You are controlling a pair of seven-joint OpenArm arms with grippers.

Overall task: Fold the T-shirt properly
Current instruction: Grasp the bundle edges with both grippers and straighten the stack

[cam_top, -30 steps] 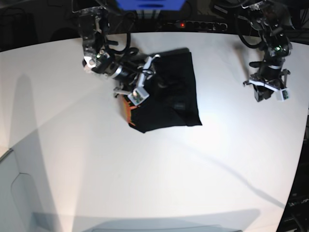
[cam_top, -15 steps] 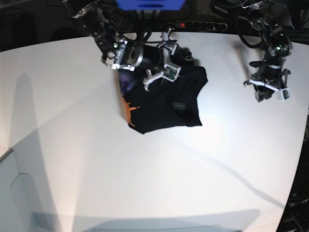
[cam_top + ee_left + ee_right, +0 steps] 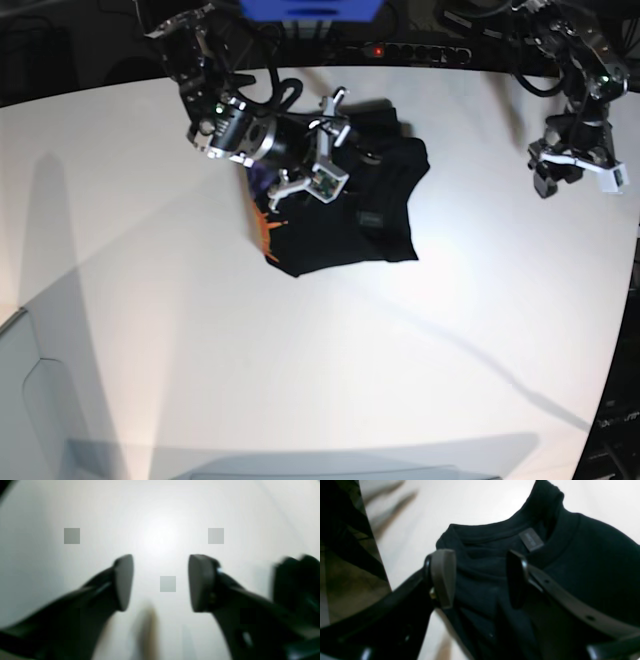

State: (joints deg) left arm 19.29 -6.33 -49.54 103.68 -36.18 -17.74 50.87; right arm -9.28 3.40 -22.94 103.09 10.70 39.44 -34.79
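Observation:
The black T-shirt (image 3: 360,215) lies loosely folded at the back middle of the white table (image 3: 300,350), with an orange and purple print (image 3: 265,225) showing at its left edge. My right gripper (image 3: 328,148) hovers over the shirt's upper left part with jaws apart. In the right wrist view the gripper (image 3: 480,580) is open just above the collar, near a small dark tag (image 3: 531,541) on the T-shirt (image 3: 595,567). My left gripper (image 3: 575,178) is open and empty over bare table at the far right; the left wrist view shows it (image 3: 160,582) open too.
The table's curved back edge (image 3: 450,70) runs close behind the shirt, with dark equipment and a power strip (image 3: 420,50) beyond it. A grey bin corner (image 3: 30,400) sits at the lower left.
My right gripper pulled the shirt's top layer up and right, baring the print, then let go and drew back slightly left. My left arm has moved right and up a little.

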